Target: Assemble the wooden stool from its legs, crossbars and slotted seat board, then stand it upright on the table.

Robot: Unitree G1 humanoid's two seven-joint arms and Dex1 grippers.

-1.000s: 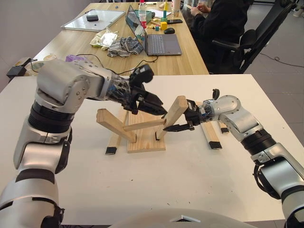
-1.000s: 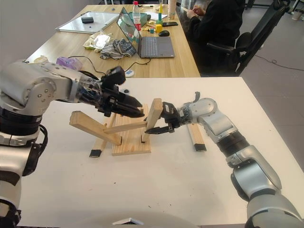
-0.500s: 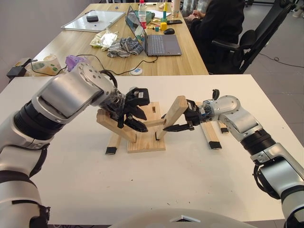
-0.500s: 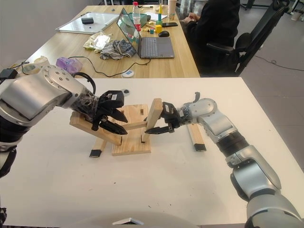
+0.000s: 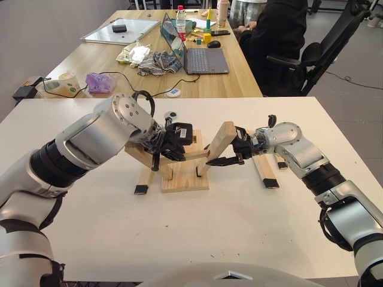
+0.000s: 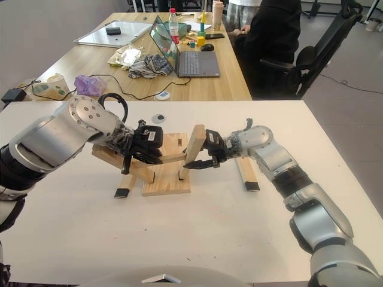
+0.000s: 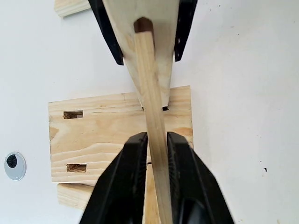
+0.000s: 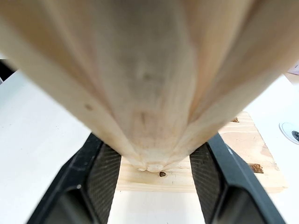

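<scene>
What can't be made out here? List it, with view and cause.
Stool leg, lower end in the slotted seat board: right wrist view, the leg itself covers it.
Crossbar, near end: left wrist view, cut off at the left gripper.
Spare leg, far end: left eye view, behind the right arm.

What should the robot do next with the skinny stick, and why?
Probably the left gripper should push the crossbar a little deeper into the hole in the leg. It is shut on the crossbar, whose tip sits at that hole, while the right gripper holds the leg on the seat board.
</scene>
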